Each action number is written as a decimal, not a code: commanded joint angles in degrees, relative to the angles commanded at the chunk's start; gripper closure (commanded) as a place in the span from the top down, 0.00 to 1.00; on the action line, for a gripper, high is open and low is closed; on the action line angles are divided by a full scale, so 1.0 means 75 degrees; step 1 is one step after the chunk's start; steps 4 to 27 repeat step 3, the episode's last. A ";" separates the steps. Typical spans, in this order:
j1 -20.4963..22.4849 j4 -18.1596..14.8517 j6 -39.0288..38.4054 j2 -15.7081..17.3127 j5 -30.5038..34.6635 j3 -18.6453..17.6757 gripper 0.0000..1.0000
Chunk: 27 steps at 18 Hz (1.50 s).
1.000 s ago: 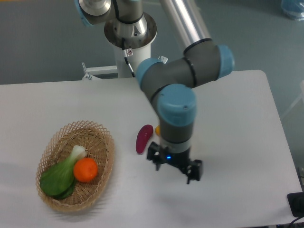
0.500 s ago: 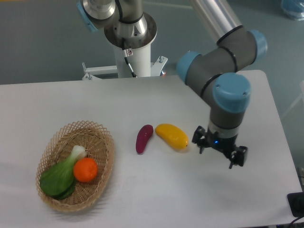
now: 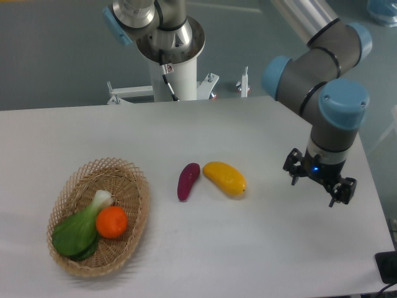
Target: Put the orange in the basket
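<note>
The orange (image 3: 112, 222) is seen in the basket (image 3: 135, 186), well apart from the claw (image 3: 319, 184), which is spread apart and holds nothing.

The orange (image 3: 111, 222), a small smooth bright sphere, lies inside the basket (image 3: 138, 186) toward its near right side. The basket, a shallow oval of tan woven wicker, sits at the table's near left.

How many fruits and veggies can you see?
4. The orange and the green vegetable lie in the basket. The purple eggplant and the yellow mango lie on the table. Something small could hide under the vegetable.
</note>
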 joint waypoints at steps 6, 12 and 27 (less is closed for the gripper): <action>0.0082 0.0012 0.0199 -0.0023 0.0012 0.0012 1.00; 0.0082 0.0012 0.0199 -0.0023 0.0012 0.0012 1.00; 0.0082 0.0012 0.0199 -0.0023 0.0012 0.0012 1.00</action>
